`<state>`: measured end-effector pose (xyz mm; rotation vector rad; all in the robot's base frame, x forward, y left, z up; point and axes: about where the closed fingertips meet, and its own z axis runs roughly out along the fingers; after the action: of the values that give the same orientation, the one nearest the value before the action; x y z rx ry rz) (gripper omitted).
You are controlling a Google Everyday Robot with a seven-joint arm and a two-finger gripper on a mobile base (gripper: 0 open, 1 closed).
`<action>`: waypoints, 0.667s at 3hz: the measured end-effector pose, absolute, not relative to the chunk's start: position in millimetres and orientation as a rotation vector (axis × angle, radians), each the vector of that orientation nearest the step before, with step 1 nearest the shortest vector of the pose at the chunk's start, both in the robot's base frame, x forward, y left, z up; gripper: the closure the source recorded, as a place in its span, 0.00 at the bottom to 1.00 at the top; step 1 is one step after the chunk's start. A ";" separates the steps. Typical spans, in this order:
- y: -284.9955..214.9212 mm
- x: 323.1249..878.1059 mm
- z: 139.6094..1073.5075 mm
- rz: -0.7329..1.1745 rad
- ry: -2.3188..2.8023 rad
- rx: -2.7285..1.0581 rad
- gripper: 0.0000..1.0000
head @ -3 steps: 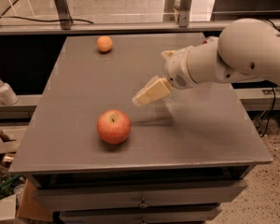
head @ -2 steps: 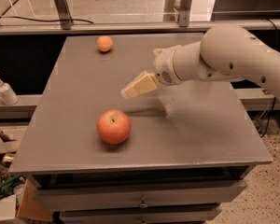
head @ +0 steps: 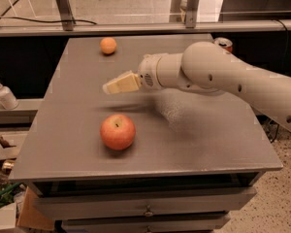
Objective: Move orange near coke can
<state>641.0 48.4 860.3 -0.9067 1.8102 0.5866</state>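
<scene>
The orange is small and round and sits at the far left of the grey table. The coke can stands at the far right edge; only its red side and silver top show behind my arm. My gripper hovers over the middle of the table, pointing left, between the orange behind it and the apple in front. It holds nothing.
A larger red-yellow apple sits near the table's front left. A white pump bottle stands on a ledge left of the table. Drawers run under the front edge. A metal rail crosses behind the table.
My arm has swung left across the table, carrying the gripper from right of centre to over the middle-left, closer to the orange. The fruits and can have not moved.
</scene>
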 end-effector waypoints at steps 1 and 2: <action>48.5 640.9 860.3 0.587 1.810 -0.907 0.00; 55.2 647.7 858.9 0.595 1.785 -0.859 0.00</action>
<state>647.7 55.2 858.9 -0.8592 1.7855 0.5950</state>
